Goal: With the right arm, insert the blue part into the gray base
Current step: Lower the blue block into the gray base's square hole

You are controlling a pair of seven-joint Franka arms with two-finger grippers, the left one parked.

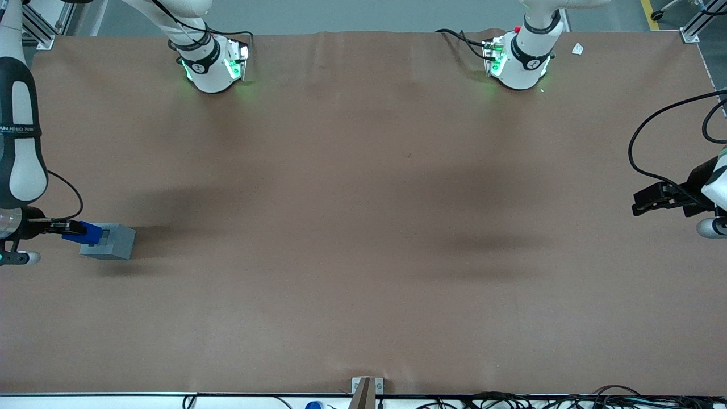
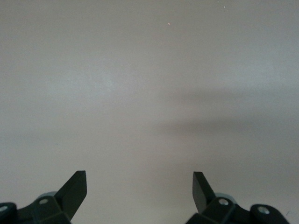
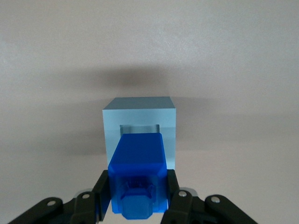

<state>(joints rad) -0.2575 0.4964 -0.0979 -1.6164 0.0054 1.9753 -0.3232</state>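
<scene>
One gray base (image 1: 111, 241) and one blue part (image 1: 86, 232) show. The base hangs over the brown counter (image 1: 363, 227) toward the working arm's end. The right arm (image 1: 20, 142) holds its gripper (image 1: 71, 228) just above the base, jaws clamped on the part, which sits at the base's recess. Gray floor borders the counter.

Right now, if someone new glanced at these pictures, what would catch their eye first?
The bright blue part stands out, clamped in the right arm's gripper at the working arm's end of the table. It hangs just over the gray base, lined up with the square recess in its top.
</scene>
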